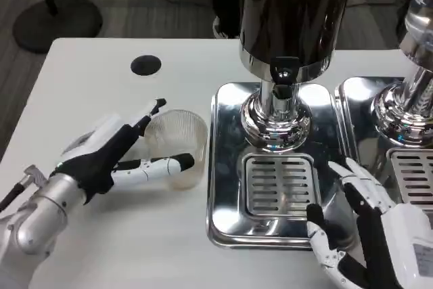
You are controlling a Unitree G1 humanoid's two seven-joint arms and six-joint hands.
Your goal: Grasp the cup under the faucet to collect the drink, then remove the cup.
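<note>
Left hand (125,153) is seen to the left of the drink dispenser (287,25), and the cup (177,145) is between its open fingers: one finger is laid along the back of the cup and another one is passed across its front, but the cup is not yet gripped between them. This cup is clear and ribbed, it stands upright on the white table (95,93), and it is placed just beside the left edge of the dispenser's shiny metal tray (226,160), not on it. Its place is to the left of the faucet (284,78) and nearer to the camera, so the faucet is not above it. No drink can be made out inside the cup.

Right hand (362,228) is found at the front right corner of the same tray, close to the slotted drain grate (279,184). Its fingers are spread apart and nothing is held in them; the fingertips are pointed toward the dispenser.

Dark liquid is seen in the dispenser's tank above the faucet. To the right of the dispenser a second dispenser (409,99) with its own tray is partly visible. A black round spot (145,65) is seen on the table, to the far left of the dispenser.
</note>
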